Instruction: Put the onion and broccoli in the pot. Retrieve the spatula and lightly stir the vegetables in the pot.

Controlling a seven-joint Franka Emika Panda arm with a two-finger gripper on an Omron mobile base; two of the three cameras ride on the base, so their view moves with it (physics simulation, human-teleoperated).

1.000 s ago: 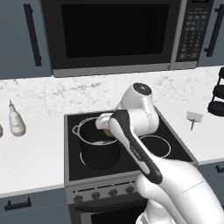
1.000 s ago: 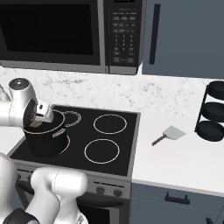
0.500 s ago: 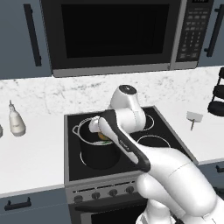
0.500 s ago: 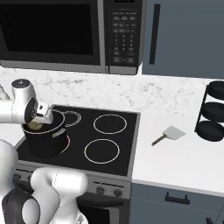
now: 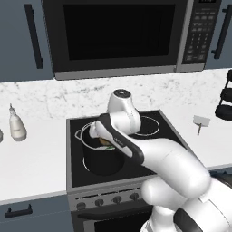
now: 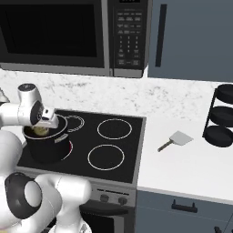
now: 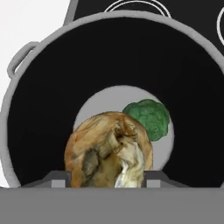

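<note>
**Now: onion held over the pot mouth**

The onion (image 7: 109, 151) is held between the half-closed jaws of the gripper (image 7: 107, 181), directly above the open pot (image 7: 39, 109). The broccoli (image 7: 148, 119) is seen on the pot floor below. Release straight down is judged next. The spatula (image 6: 175, 140) is left on the counter (image 6: 191, 168), well apart.
</note>
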